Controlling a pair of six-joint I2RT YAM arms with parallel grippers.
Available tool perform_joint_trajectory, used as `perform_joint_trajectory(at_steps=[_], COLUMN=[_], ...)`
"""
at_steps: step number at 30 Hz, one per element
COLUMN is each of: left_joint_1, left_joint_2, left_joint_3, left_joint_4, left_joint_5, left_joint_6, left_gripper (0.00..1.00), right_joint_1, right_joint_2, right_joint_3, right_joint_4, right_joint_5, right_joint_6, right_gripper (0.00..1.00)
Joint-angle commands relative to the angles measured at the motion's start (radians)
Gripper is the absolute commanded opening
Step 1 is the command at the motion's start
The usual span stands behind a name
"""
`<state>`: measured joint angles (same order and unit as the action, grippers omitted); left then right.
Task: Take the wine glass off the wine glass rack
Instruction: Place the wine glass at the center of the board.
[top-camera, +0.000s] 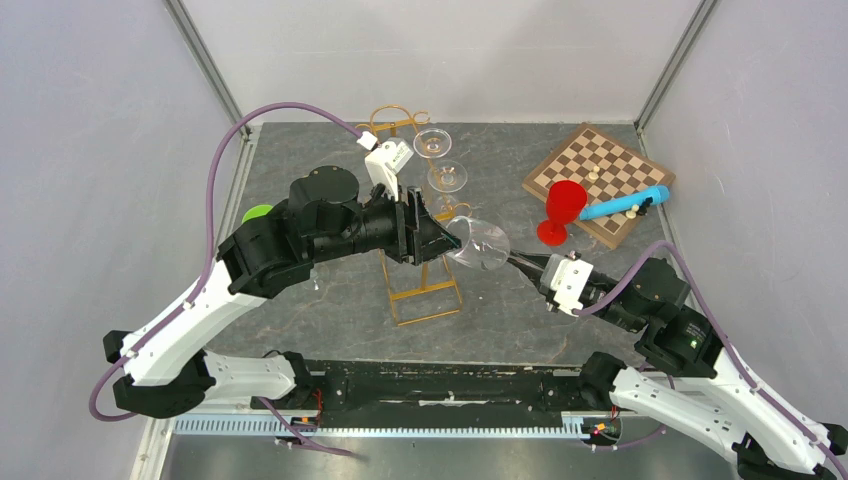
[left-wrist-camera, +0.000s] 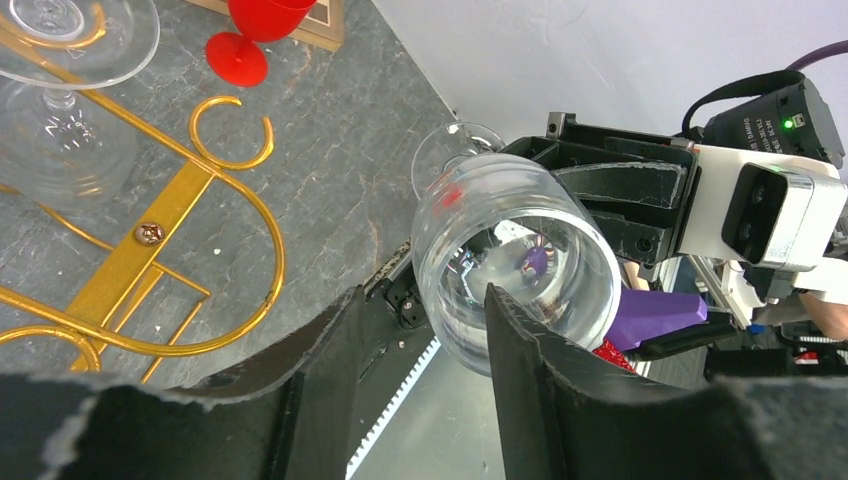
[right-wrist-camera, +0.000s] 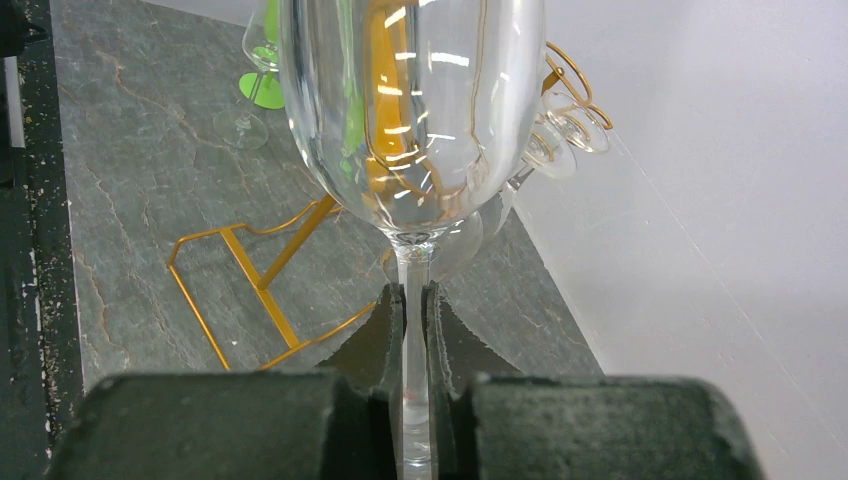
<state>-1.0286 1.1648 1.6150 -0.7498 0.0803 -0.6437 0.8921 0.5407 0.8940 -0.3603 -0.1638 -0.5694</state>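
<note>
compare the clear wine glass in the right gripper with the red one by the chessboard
The clear wine glass is see-through; the red glass is opaque red. The clear wine glass is tipped sideways in the air, its stem pinched by the right gripper; the red glass stands upright on the table beside the chessboard, untouched. Both are stemmed glasses.

Overhead, two wrist close-ups; shared wine glass (top-camera: 482, 243)
</note>
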Motion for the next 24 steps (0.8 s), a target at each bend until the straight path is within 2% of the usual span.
perform_joint_trajectory(at_steps=[1,10,13,18,24], left_joint_1=[0.005,0.012,0.014,0.014,0.013], left_joint_2=[0.000,0.013,0.021,0.027,0.025], left_joint_3=[-0.010,-0.003,0.004,0.008,0.008], left_joint_4=[0.023,0.022,0.015,0.005,0.010], left_joint_5=[0.021,0.044,0.056,0.062,0.075], left_joint_6=[-0.020,-0.014,-0.012,-0.001,0.008], left_gripper=[0.50,0.30,0.18,0.03,0.02], right_joint_1=[0.000,-0.001,0.000,-0.001,0.000], right_joint_2=[-0.007,-0.003,0.002,0.007,0.005], right_joint_3=[0.049,0.052,0.058,0.065,0.071], right_joint_4=[0.116,0.122,0.125,0.131,0.132], right_joint_5=[-0.020,-0.026,-0.034,-0.039,-0.046], right_joint_6=[0.022,0.015,0.016,0.018,0.025], right_gripper=[0.00,0.00,0.00,0.00,0.02])
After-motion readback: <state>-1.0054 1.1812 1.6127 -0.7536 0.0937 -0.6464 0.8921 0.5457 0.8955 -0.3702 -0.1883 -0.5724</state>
